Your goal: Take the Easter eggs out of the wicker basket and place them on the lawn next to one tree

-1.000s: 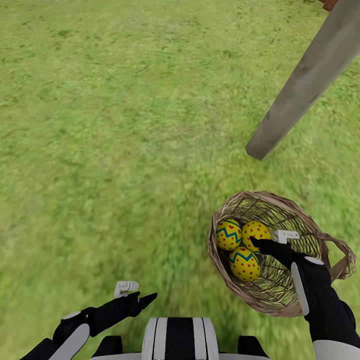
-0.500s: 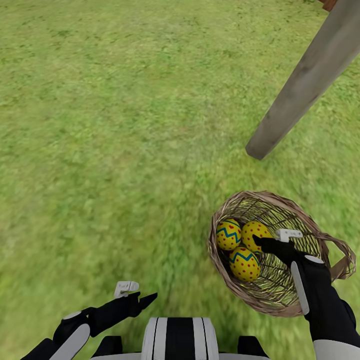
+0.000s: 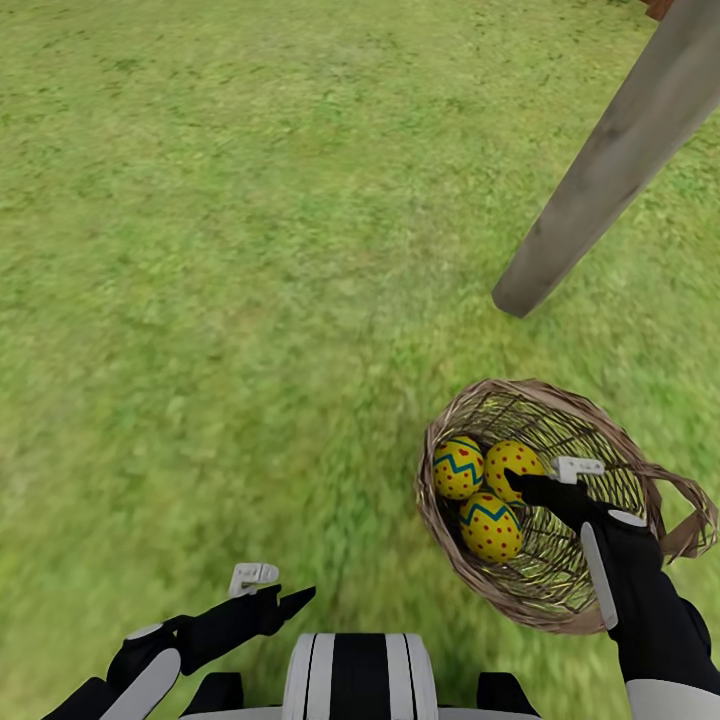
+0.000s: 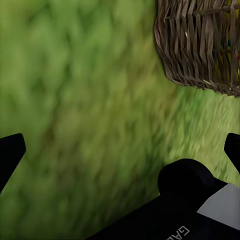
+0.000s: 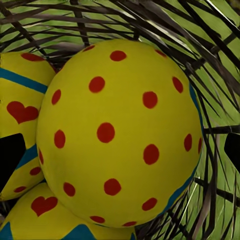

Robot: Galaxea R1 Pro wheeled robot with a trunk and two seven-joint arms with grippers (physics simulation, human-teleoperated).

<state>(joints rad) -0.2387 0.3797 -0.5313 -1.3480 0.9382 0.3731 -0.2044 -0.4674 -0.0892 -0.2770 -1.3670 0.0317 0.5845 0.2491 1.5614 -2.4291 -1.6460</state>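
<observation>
Wide mottled green lawn [image 3: 220,250] all round, and the smooth grey-brown wooden post [image 3: 610,170] leans up from the grass just beyond the small round brown wicker basket [image 3: 600,615], near it but not touching. The basket sits on the grass on the robot's right side, so the right arm is plainly the nearer one.

Inside it lie all three bright yellow eggs, bunched against the wall nearest the robot's middle: one with a blue zigzag band [image 3: 458,468], one covered in red dots [image 3: 508,460], and a third with zigzag and dots [image 3: 490,527] closest to the robot.

The right end effector [image 3: 545,483] is down inside the basket rim, aimed straight at the red-dotted egg [image 5: 120,132]. In the right wrist view that egg sits squarely between the two dark fingertips, which stand wide apart at either side with nothing gripped yet. It lies dead ahead along the fingers, its rounded flank facing them; a short push forward and a squeeze looks like the coming move.

The left end effector [image 3: 270,590] hovers low over bare grass, spread wide and empty, the basket wall [image 4: 200,45] ahead of it.
</observation>
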